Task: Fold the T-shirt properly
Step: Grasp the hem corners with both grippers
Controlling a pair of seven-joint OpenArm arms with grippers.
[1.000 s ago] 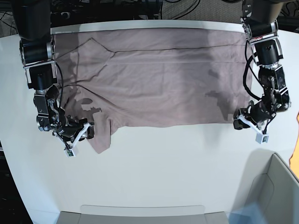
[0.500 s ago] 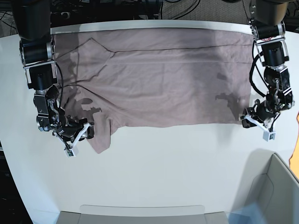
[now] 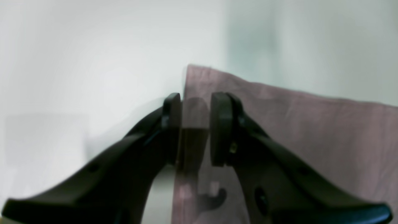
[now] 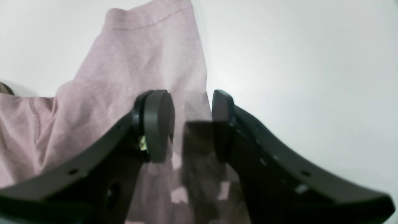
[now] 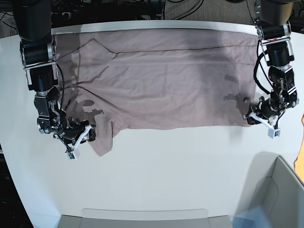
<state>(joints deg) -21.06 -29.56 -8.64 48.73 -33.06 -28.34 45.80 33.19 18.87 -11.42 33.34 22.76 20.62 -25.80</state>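
White table (image 5: 156, 171) carried the T-shirt (image 5: 161, 80), spread flat along the far side. Left gripper (image 3: 195, 127) and right gripper (image 4: 189, 124) both hung with jaws parted over the near corners, nothing pinched. Likely pre-grasp; next calls for lowering onto the hem, then closing.

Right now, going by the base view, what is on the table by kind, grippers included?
T-shirt: 1
Grippers: 2, the left gripper and the right gripper
Grey bins at the table's near edge: 2, a tray and a box
Total: 5
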